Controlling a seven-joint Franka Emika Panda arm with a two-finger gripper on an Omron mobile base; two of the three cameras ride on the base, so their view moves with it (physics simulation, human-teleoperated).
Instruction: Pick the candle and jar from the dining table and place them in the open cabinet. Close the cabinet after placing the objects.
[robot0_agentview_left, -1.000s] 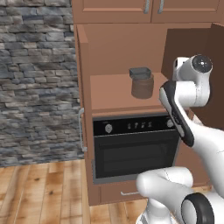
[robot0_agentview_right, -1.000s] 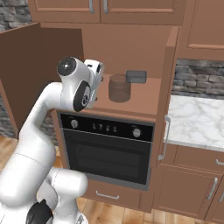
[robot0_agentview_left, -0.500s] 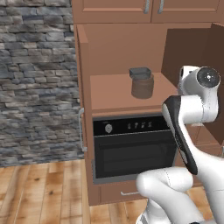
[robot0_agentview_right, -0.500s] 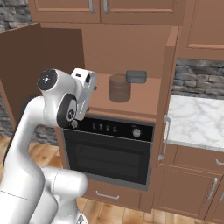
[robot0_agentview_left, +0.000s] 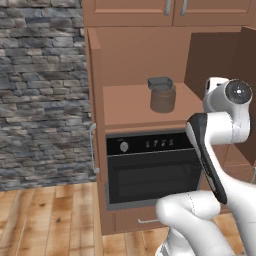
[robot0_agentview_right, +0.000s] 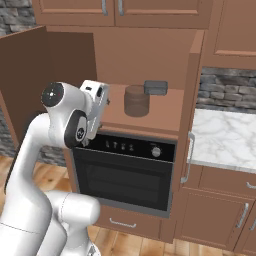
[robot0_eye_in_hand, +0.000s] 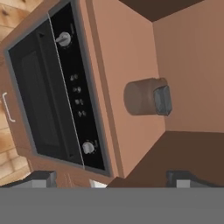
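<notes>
The claw (robot0_eye_in_hand: 111, 177) hangs wide and empty, out in front of the cabinet (robot0_agentview_left: 135, 50). Inside, the jar (robot0_agentview_left: 162, 99) sits mid-shelf above the oven (robot0_agentview_left: 152, 167), a small grey box (robot0_agentview_left: 160, 83) just behind. I can't see the candle. Next I'd swing wide around each door (robot0_agentview_right: 27, 80), pushing from outside.

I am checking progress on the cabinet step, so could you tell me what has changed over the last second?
The arm swung its hand away from the shelf back toward the robot's base, and the gripper took hold of nothing. The jar, the small grey box behind it and the oven stayed put.
</notes>
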